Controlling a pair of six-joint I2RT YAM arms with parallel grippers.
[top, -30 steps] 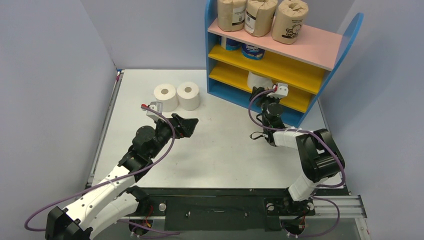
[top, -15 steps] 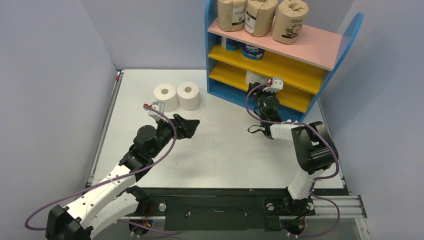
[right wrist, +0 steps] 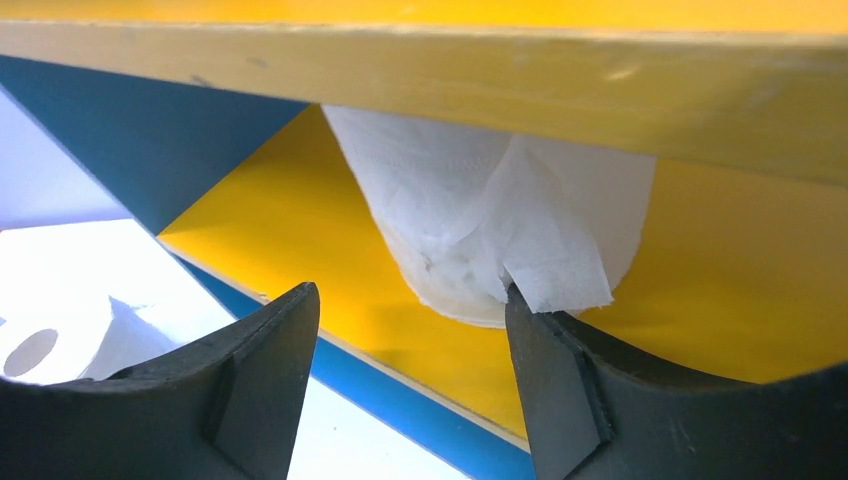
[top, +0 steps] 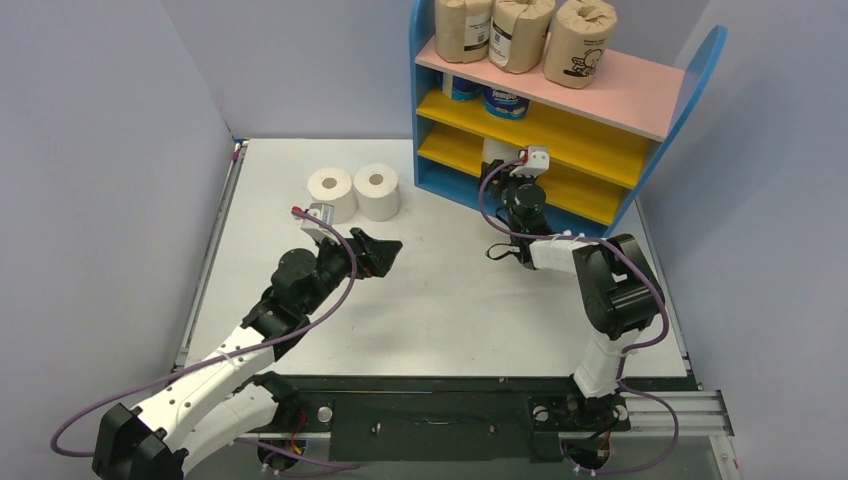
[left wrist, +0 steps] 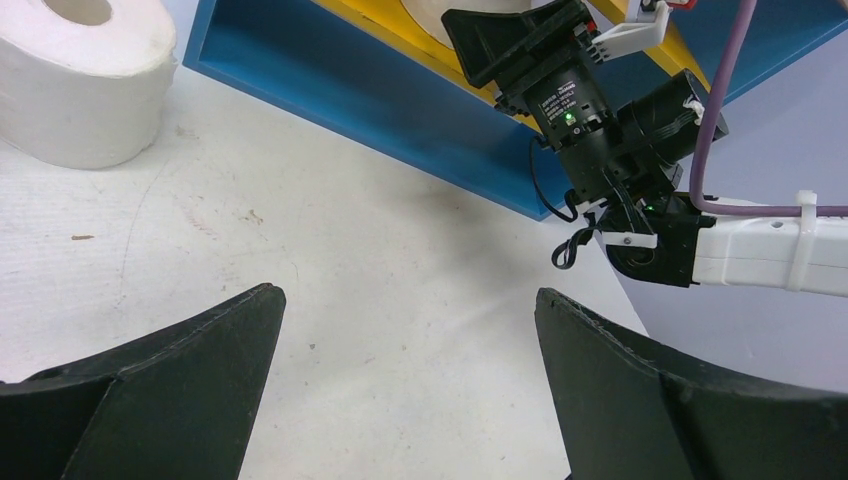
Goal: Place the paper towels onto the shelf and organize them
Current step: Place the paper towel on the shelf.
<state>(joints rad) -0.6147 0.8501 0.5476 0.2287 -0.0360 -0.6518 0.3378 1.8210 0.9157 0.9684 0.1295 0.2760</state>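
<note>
One white roll [right wrist: 480,200] stood upright on the shelf's [top: 640,95] bottom board, just beyond the spread right pincer [right wrist: 410,300], outside its fingers; two more rolls [top: 331,193] stood upright on the surface [top: 450,300], nearer the wide-spread left pincer [left wrist: 407,300], ahead to its left

A scuffed white table [top: 450,300] stands between grey-blue walls [top: 100,150], a black rail [top: 430,412] along its near edge

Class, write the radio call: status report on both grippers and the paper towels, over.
Left gripper open, empty, over table. Right gripper open at shelf's bottom yellow board, white roll just ahead of fingers. Two white rolls on table, unobstructed.
</note>
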